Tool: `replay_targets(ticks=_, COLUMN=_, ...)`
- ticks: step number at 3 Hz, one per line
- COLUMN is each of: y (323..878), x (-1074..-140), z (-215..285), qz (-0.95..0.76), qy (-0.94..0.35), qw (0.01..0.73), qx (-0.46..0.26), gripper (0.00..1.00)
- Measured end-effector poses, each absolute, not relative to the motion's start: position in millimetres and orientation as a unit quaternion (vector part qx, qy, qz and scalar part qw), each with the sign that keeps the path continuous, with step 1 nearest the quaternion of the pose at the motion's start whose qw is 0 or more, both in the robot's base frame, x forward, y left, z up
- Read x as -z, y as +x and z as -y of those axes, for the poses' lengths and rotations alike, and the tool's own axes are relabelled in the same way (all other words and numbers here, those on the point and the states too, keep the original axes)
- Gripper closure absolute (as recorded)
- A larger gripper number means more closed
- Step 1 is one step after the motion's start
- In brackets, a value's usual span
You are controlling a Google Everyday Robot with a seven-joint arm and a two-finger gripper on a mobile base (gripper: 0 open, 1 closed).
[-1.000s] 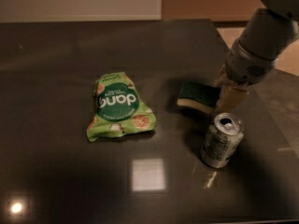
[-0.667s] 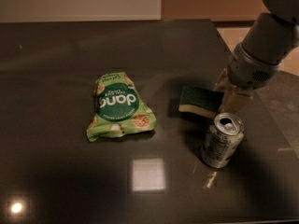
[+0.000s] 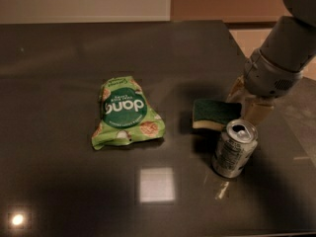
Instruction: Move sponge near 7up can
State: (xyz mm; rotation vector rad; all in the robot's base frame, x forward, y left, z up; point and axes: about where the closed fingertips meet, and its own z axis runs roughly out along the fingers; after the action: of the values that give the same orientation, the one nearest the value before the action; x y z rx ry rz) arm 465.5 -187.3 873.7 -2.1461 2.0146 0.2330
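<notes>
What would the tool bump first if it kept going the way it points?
The tool points down at the sponge's right end, just behind the can. It would likely hit the sponge first, or the table beside it; depth is unclear.

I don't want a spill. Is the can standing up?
Yes, the can stands upright, top up. The gripper is behind it, at the sponge.
</notes>
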Motion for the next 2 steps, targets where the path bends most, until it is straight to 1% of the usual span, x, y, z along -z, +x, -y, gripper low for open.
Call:
replay_targets(ticks=1, y=457.5, x=-873.1, z=183.5, qz=-0.655, qy=-0.746, qw=0.088, qx=-0.084, gripper=0.13)
replay_targets(ticks=2, y=460.0, x=-873.6, z=182.4, qz=-0.655, qy=-0.746, qw=0.093, qx=-0.08, gripper=0.0)
